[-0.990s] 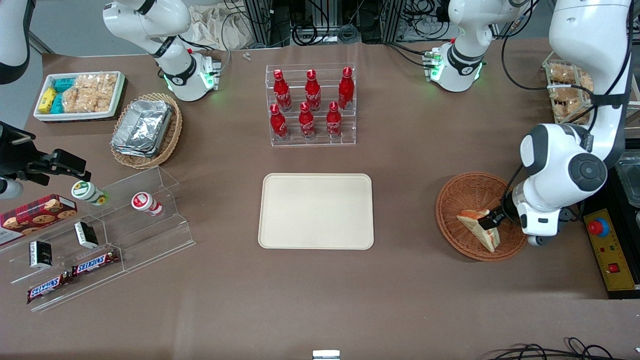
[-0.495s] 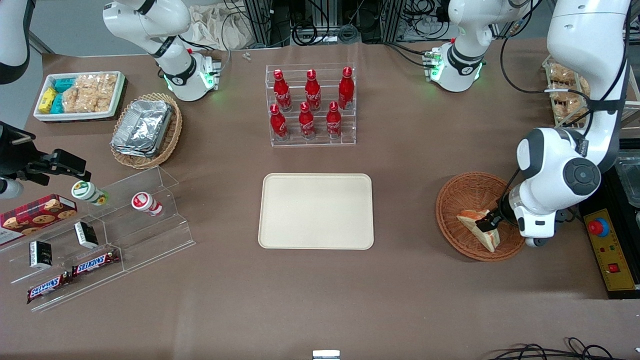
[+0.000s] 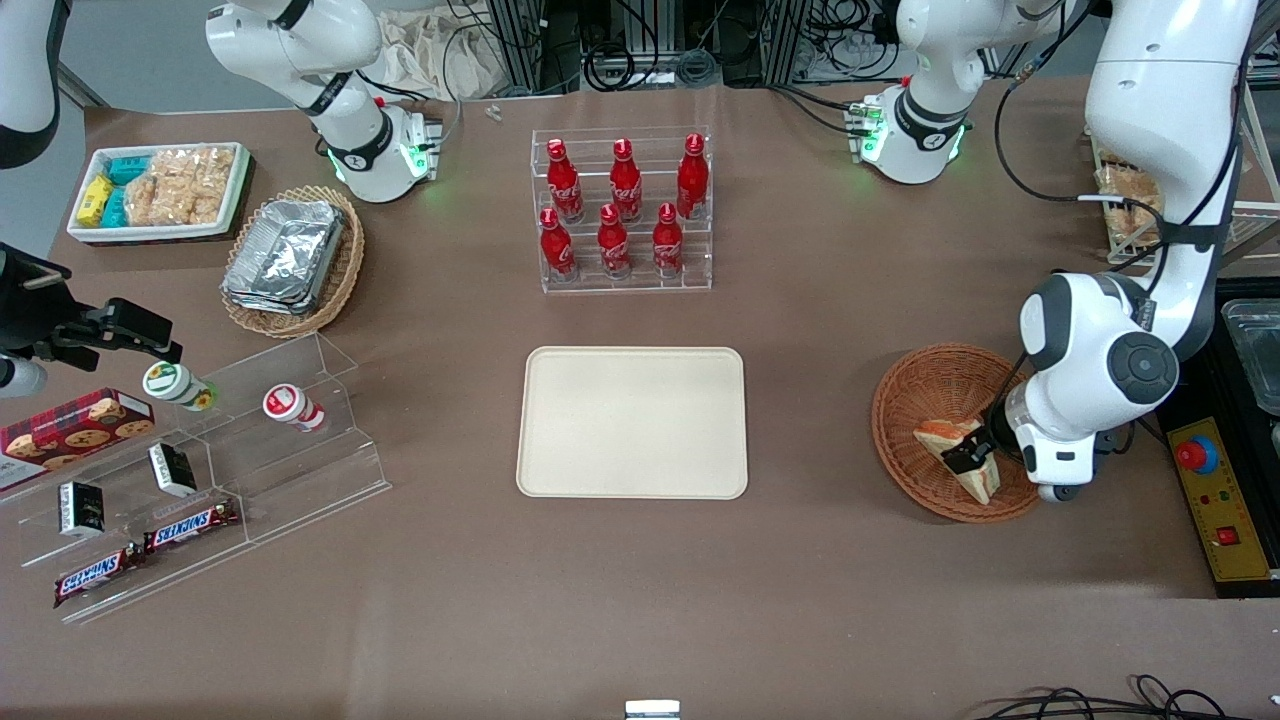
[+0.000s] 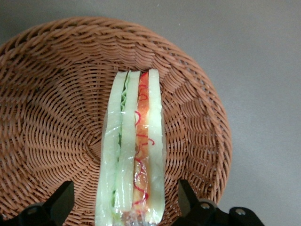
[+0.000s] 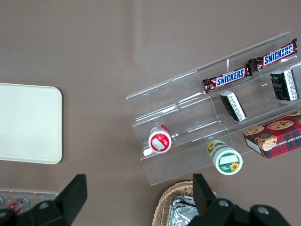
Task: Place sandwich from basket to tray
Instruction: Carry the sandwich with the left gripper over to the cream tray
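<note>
The tray (image 3: 632, 422) sits mid-frame on the bench, well apart from the basket (image 3: 925, 395). In the basket lies the sandwich (image 3: 948, 447), the bent-down left arm's end effector (image 3: 972, 452) spread open around it.

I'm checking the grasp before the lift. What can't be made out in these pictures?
- Front view: the end effector is at the sandwich in the basket; the arm's wrist hides the basket's rim beside it.
- Left wrist view: the sandwich's near end is cut off by the frame edge, so contact with the fingertips is unseen.
</note>
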### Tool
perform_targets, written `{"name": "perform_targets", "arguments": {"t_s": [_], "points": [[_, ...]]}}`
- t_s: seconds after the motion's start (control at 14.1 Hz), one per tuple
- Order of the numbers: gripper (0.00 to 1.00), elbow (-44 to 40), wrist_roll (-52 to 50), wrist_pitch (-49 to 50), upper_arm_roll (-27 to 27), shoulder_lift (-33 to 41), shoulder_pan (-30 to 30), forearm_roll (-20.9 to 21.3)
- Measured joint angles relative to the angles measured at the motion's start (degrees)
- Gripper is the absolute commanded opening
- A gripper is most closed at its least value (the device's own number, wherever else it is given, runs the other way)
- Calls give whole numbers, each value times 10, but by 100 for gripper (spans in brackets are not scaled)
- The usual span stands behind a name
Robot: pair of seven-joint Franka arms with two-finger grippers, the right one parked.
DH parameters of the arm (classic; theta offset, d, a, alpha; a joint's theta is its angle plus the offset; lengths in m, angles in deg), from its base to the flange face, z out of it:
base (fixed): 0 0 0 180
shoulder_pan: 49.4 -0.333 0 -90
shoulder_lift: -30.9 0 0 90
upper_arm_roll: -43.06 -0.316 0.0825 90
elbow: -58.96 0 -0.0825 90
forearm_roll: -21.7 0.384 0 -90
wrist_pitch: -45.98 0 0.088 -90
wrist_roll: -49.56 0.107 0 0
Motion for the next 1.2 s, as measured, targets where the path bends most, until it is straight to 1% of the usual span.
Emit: {"name": "perform_targets", "arguments": {"t_s": [0.07, 0.64, 0.85, 0.99, 1.13, 1.2], "points": [[0, 0, -2, 0, 0, -3, 0, 8], [0, -15, -29, 9, 1, -2, 0, 28], [0, -72, -28, 106, 11, 16, 0, 30], [0, -109, 7, 194, 24, 45, 0, 32], [0, -124, 55, 265, 51, 81, 1, 32], [0, -124, 71, 281, 76, 93, 1, 32]]}}
